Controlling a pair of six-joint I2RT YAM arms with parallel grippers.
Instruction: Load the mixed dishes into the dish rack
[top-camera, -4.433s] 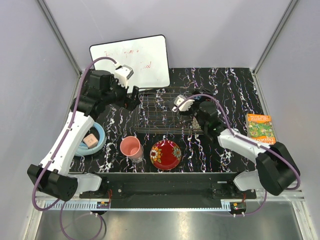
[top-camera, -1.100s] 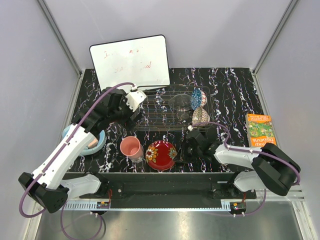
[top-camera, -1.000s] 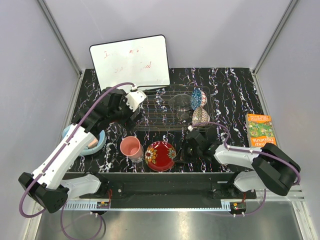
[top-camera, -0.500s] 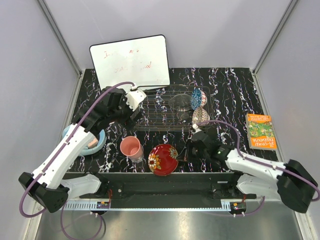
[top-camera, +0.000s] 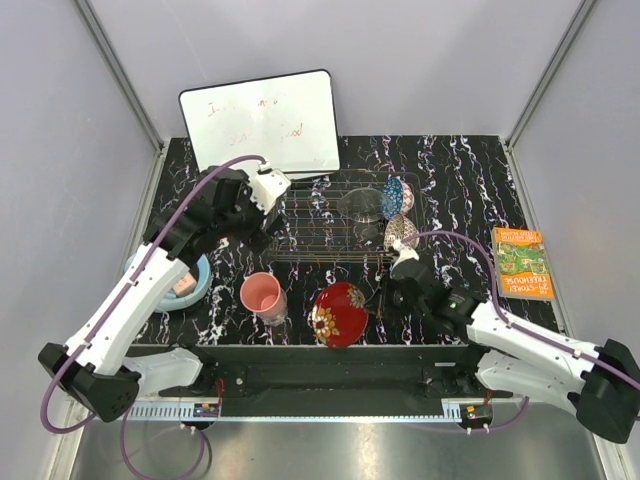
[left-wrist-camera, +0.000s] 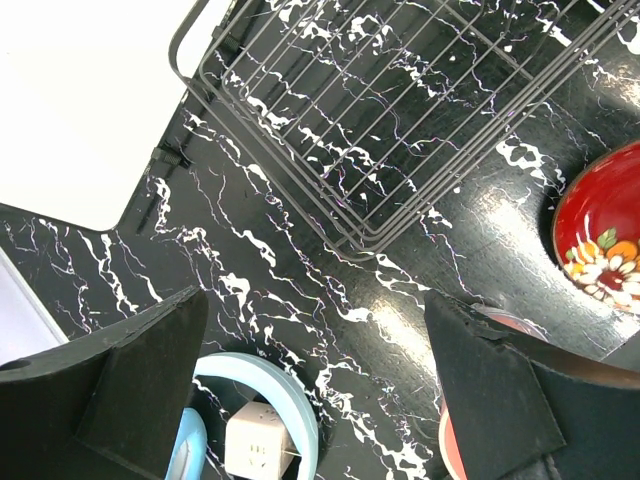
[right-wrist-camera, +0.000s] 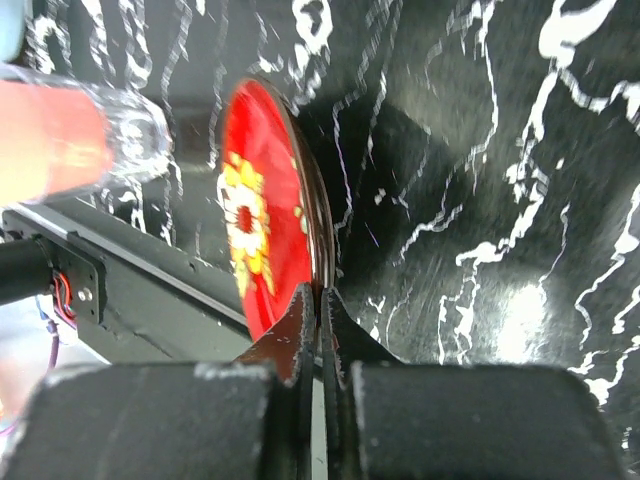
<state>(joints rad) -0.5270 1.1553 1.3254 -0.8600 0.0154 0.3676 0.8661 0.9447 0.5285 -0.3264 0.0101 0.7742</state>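
Red floral plate (top-camera: 340, 313) pinched by right gripper (right-wrist-camera: 320, 292) jaws, tilted on edge near dark wire dish rack (top-camera: 312, 222); next lift it into rack. Left gripper (left-wrist-camera: 315, 400) jaws spread.

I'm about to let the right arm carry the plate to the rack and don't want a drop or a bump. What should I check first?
1. Right claw shut on the rim of the red floral plate: ok.
2. Plate fully off the table: cannot tell; it stands tilted on edge.
3. Free slots in the dish rack: ok; its left is bare, and the bowls sit in its middle and at its right end.
4. Left claw clear of the rack: not ok; it hangs open at the rack's left end.
5. Pink cup apart from the plate: ok.
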